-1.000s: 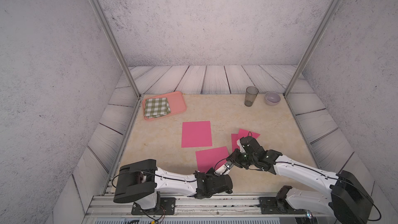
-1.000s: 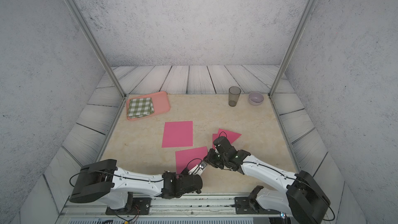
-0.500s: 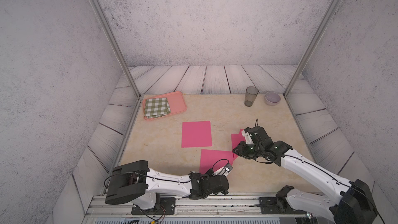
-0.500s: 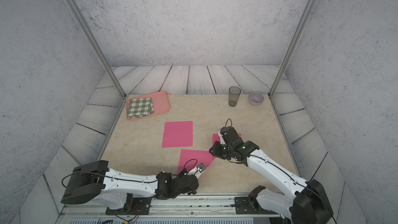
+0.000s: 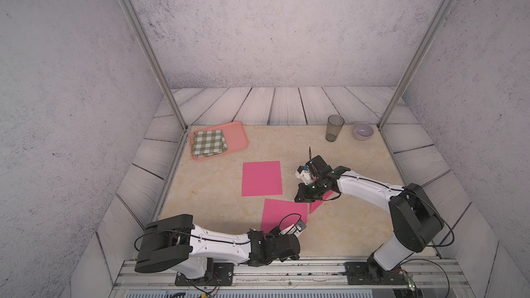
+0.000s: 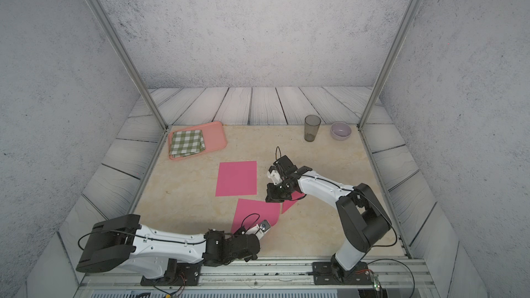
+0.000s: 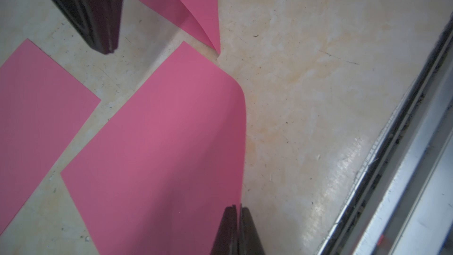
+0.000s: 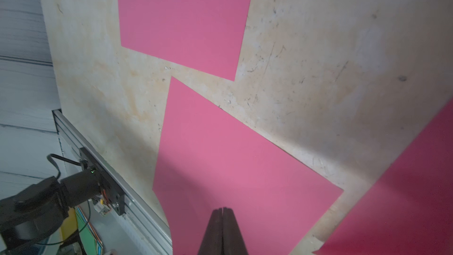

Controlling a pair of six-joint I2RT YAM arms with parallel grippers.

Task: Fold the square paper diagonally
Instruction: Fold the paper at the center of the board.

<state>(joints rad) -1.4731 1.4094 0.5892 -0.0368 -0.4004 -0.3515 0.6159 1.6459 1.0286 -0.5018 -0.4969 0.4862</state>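
Three pink papers lie on the beige table. One flat square paper (image 5: 261,178) (image 6: 236,178) sits mid-table. Nearer the front is a second square paper (image 5: 282,213) (image 6: 255,213) (image 7: 159,143) (image 8: 232,155). My left gripper (image 5: 298,226) (image 6: 265,226) (image 7: 237,208) is shut on its near right edge, which curls up into the jaws. My right gripper (image 5: 299,198) (image 6: 271,199) (image 8: 222,209) hovers shut over that paper's far corner, holding nothing. A folded pink triangle (image 5: 317,204) (image 7: 191,8) (image 8: 404,192) lies partly under the right wrist.
A salmon tray (image 5: 239,136) with a green checked cloth (image 5: 208,142) stands at the back left. A grey tumbler (image 5: 334,127) and a pale bowl (image 5: 362,131) stand at the back right. The metal rail (image 5: 286,265) runs along the front edge.
My right gripper has pulled away from the left gripper toward the back, over the near paper's far corner, and has closed. The left gripper stays shut on the paper's near edge.
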